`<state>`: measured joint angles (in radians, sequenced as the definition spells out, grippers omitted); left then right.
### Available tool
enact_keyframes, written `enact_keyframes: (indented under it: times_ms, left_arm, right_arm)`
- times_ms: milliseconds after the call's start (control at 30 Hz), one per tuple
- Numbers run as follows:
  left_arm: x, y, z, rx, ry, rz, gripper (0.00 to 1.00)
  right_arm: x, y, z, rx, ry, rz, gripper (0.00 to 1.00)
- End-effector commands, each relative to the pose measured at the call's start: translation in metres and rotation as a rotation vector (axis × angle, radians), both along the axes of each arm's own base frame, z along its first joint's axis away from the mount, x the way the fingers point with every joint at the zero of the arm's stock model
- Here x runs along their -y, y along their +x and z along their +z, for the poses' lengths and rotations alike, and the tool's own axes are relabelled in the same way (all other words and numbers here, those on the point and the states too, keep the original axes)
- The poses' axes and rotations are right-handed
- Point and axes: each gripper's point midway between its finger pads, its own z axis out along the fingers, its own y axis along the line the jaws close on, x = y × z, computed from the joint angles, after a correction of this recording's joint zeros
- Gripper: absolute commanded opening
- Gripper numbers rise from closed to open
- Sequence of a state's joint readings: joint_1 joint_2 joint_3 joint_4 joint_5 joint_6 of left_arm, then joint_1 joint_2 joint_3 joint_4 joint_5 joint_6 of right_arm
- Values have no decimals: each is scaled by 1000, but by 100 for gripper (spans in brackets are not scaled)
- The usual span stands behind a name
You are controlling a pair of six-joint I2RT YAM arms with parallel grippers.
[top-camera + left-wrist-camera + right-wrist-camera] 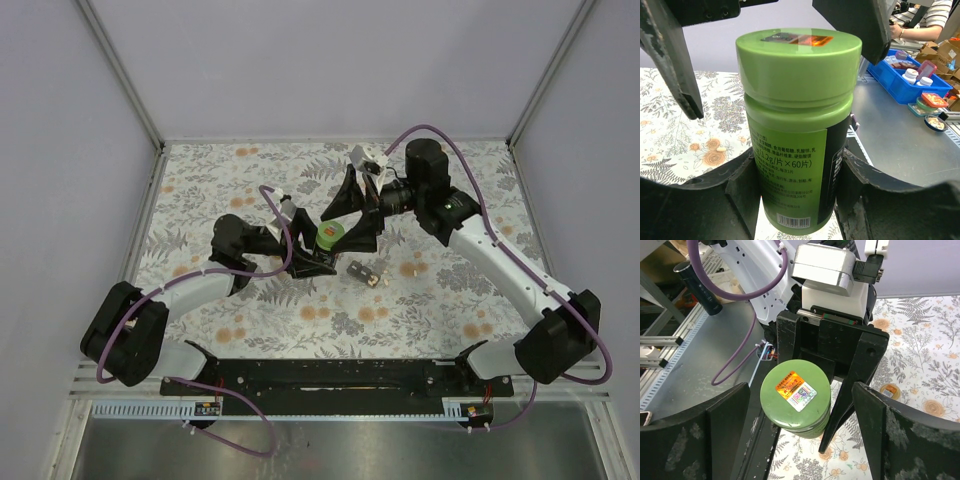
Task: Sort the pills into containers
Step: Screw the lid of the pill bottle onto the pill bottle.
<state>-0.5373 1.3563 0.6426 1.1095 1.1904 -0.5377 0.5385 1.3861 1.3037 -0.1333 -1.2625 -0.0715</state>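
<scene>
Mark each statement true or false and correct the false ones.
1. The left gripper has its jaws clamped on the body of the green bottle. True.
2. The bottle is uncapped. False: its green lid is on.
3. The right gripper is shut on the lid. False: its jaws stand open on either side of the lid, with gaps showing.
4. A sticker sits on top of the lid. True.
</scene>
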Motion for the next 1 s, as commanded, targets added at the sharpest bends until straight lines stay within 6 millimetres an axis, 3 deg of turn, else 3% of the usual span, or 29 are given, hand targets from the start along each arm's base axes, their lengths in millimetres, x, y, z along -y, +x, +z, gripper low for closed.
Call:
enact_keyframes:
  times_ms: [0, 233, 567, 967]
  left_arm:
    - [-2, -5, 16, 77, -55, 9, 0]
    - [-3, -4, 18, 72, -62, 20, 0]
    - [-3, -6, 21, 75, -70, 20, 0]
    - [-3, -6, 20, 75, -73, 24, 0]
  right_arm:
    - [-2, -2, 11, 28, 46, 39, 90]
    - [-3, -1, 11, 12, 50, 46, 83]
    - [-3, -2, 4, 1, 51, 42, 90]
    - [-5, -2, 6, -35, 64, 63, 74]
